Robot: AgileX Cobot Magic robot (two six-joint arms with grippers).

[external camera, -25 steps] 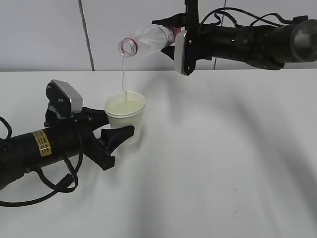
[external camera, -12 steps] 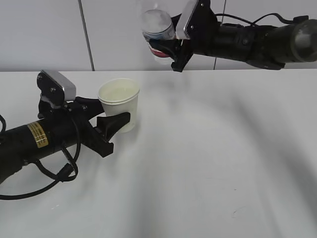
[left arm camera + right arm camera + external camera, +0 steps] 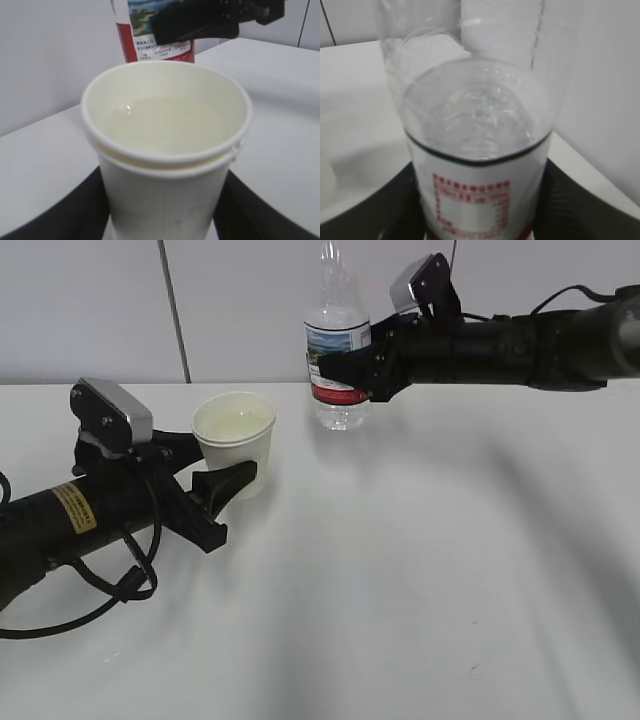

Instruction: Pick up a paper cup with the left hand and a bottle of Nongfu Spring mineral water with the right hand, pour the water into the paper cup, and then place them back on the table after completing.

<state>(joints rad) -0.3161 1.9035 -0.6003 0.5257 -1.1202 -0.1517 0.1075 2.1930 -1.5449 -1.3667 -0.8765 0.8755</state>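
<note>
The bottle (image 3: 338, 365) is held upright above the table near its far edge, clear plastic with a red-banded label — water (image 3: 475, 120) fills its lower part. The paper cup (image 3: 234, 443), white and holding liquid, sits near left of it. Bare tabletop spreads ahead and right. The right hand (image 3: 345, 371) reaches level, jaws clamped on the label; the left hand (image 3: 215, 475) — low, angled — has jaws closed around the cup.

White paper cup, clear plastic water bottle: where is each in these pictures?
White paper cup (image 3: 236, 445): exterior view, on its outer side wall.
Clear plastic water bottle (image 3: 337, 348): exterior view, on its printed label.
</note>
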